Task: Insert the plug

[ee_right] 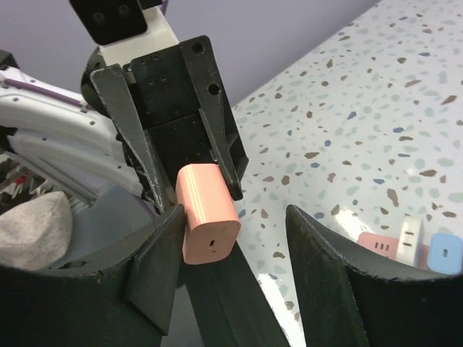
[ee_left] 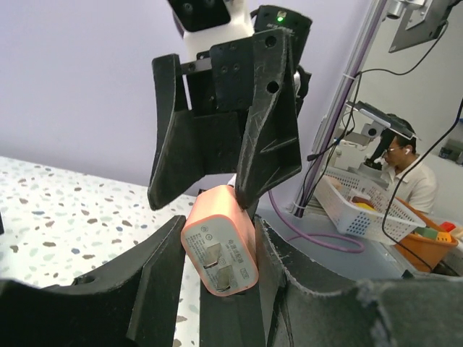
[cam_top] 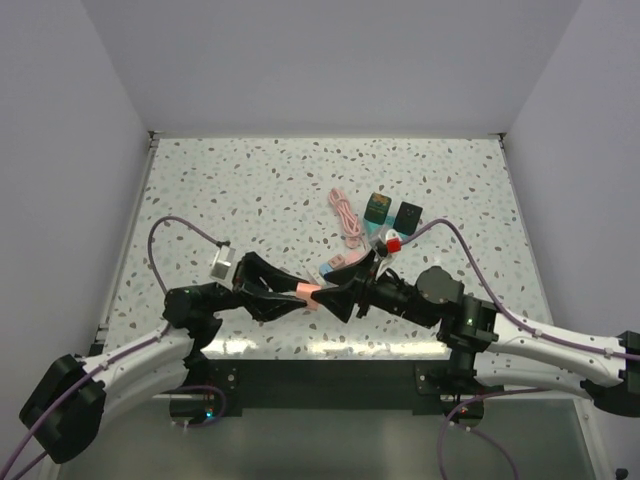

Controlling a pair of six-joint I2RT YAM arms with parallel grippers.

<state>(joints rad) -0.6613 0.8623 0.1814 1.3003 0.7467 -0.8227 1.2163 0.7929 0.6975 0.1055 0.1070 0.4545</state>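
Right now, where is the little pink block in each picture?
Top external: pink block low centre, near the speckled table's front edge.
Left wrist: pink block bottom centre, metal prongs facing us.
Right wrist: pink block left of centre.
Shared landmark: the speckled table, in all three.

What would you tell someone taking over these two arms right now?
Left claw: shut on a salmon-pink rounded plastic block with two metal prongs, held in the air between the arms.
Right claw: open around that block, one finger touching it.
The off-white square plastic plug lies on the speckled table beside the pink plastic power strip; I cannot tell whether it is seated.
Done: the pink block is off the table.
Left: the insertion, as far as these views show.
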